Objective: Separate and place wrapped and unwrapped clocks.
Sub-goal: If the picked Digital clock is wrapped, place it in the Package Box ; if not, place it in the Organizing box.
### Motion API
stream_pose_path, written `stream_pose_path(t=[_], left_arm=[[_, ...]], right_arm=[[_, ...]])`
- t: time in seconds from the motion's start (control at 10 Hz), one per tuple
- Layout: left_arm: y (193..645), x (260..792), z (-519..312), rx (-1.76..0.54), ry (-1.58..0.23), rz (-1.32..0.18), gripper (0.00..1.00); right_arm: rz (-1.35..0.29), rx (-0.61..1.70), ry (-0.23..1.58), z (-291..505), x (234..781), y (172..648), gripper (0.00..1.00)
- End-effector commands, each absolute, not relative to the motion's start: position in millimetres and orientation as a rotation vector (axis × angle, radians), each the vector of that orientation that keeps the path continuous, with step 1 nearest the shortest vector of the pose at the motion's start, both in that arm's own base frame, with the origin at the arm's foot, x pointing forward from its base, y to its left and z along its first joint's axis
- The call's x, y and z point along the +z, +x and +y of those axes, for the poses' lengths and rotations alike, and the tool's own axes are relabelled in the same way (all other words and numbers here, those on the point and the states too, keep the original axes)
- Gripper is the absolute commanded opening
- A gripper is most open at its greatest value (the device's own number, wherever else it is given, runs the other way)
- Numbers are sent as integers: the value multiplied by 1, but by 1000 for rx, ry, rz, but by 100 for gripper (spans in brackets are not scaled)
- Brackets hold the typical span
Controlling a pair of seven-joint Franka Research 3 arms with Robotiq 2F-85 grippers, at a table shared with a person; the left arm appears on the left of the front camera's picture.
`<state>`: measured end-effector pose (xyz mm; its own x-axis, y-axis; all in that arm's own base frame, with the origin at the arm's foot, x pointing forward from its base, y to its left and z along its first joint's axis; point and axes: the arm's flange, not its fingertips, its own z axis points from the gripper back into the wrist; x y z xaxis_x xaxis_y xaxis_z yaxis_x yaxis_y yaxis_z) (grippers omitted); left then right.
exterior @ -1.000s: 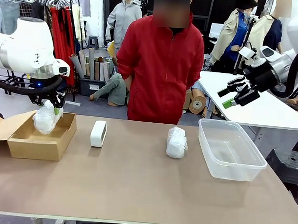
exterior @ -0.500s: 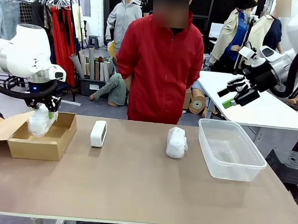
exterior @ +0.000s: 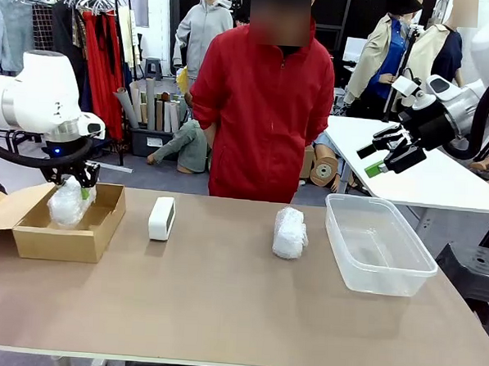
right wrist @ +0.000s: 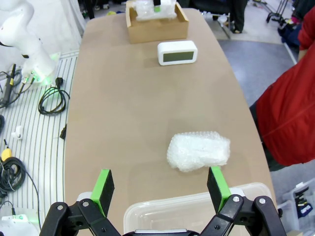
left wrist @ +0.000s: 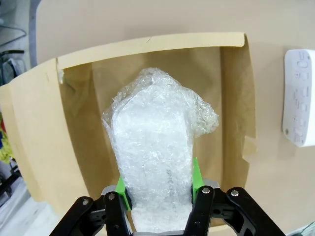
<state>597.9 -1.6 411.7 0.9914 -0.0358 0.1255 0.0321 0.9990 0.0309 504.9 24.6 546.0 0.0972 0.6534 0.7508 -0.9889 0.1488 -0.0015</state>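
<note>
At the table's (exterior: 222, 305) left edge, toward the far corner, holding one bubble-wrap bundle (left wrist: 155, 132) in the left tool (left wrist: 157, 182), green pads squeezing its upper end from both sides and the rest hanging down inside the open cardboard box (exterior: 61, 243); not possible to tell whether it is touching the box floor yet. Apparently working through the placing of the first wrapped clock. Next, probably calling for a little more descent if the bundle is not yet resting, then spreading the pads and rising straight up, minding the soft wrap clinging to them. Seeing nothing else lying in the box around the bundle. High above the right edge, hovering with the right tool (exterior: 373, 155) spread wide and gripping nothing. Seeing nothing inside the clear plastic tub (exterior: 337, 237) sitting by the right edge, so likely awaiting the unwrapped piece. Leaving the second bundle (exterior: 289, 232) lying just left of the tub, apart from it, and the bare white clock (exterior: 161, 218) standing near the far edge, just right of the box without touching it, dark face turned toward the right edge. Judging two of the three pieces as not yet sorted.
</note>
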Motion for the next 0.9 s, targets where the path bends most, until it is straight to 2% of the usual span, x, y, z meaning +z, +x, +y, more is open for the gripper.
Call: stream_pose_path(t=[0.0, 0.8], left_arm=[[609, 407, 5, -46, -1, -122, 0], [611, 367, 4, -36, 10, -99, 0]], right_arm=[[-703, 1331, 600, 25, 547, 505, 100], [-703, 1331, 600, 25, 547, 505, 100]])
